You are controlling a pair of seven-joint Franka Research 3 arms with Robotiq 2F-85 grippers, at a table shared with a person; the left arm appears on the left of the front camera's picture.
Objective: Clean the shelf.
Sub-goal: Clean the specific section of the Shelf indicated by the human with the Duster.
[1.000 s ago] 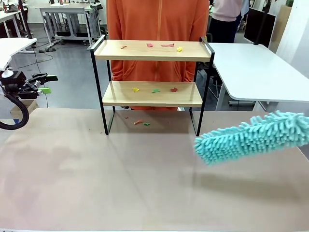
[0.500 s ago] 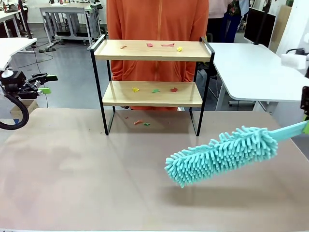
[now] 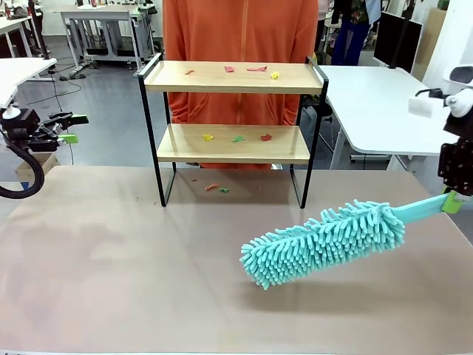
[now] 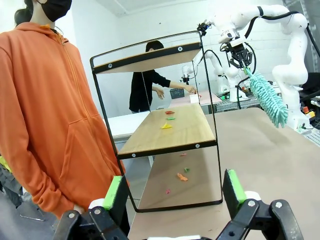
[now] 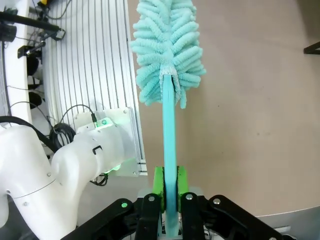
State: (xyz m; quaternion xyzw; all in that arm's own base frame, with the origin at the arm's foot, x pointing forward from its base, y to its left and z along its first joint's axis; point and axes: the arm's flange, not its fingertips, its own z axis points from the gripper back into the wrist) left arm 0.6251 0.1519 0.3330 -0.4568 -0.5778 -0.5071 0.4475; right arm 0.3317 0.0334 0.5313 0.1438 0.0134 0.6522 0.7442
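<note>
The shelf (image 3: 229, 78) stands at the far middle of the table, two light wood boards in a black frame, with small coloured scraps (image 3: 256, 69) on both boards and on the table under it. The left wrist view shows the shelf (image 4: 170, 131) from its end. My right gripper (image 3: 452, 201) at the right edge is shut on the handle of a turquoise fluffy duster (image 3: 325, 241), whose head hangs low over the table, front right of the shelf. In the right wrist view, the gripper (image 5: 170, 186) clamps the duster (image 5: 167, 45) handle. My left gripper (image 3: 68, 127) stays open far left, off the table, its green pads (image 4: 232, 185) apart.
A person in an orange hoodie (image 3: 240, 37) stands right behind the shelf. A white table (image 3: 388, 103) sits at the back right. The brown tabletop (image 3: 133, 274) stretches bare across the front and left.
My right gripper has come into view at the right edge, swinging the duster leftward and lower over the table. The left arm has not moved.
</note>
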